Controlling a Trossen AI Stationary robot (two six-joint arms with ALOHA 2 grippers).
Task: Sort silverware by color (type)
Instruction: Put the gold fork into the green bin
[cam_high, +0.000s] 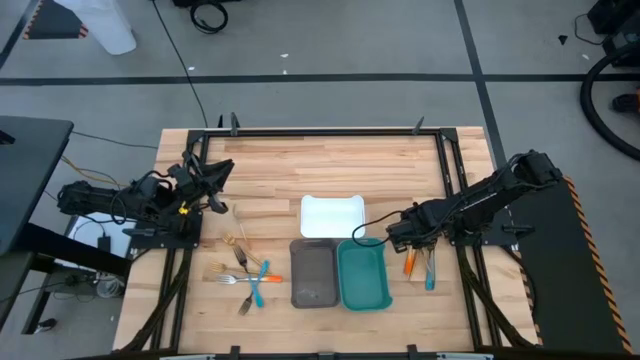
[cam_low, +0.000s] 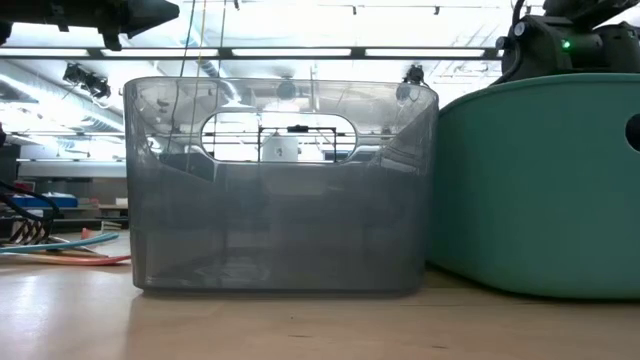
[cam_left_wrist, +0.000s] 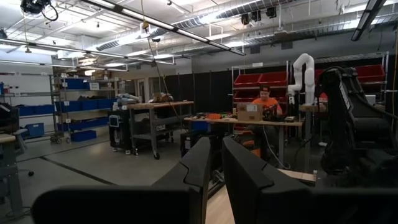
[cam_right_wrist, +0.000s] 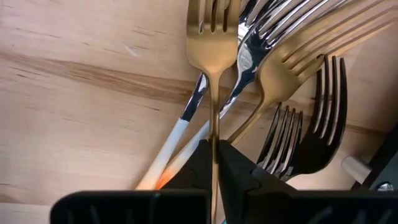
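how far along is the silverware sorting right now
Barely started. Done: nothing visible in the white tray, grey tray or teal tray. In hand: the right end effector is shut on a gold fork. Left: the pile beside it and the scattered silverware; the left end effector waits at the table's edge.

Glossy gold metal fork (cam_right_wrist: 212, 37), matt wooden table (cam_right_wrist: 74, 112)

Gold fork (cam_right_wrist: 212, 50); orange-white handles (cam_right_wrist: 169, 155); white tray (cam_high: 331, 215); grey tray (cam_high: 313, 273); teal tray (cam_high: 363, 275).
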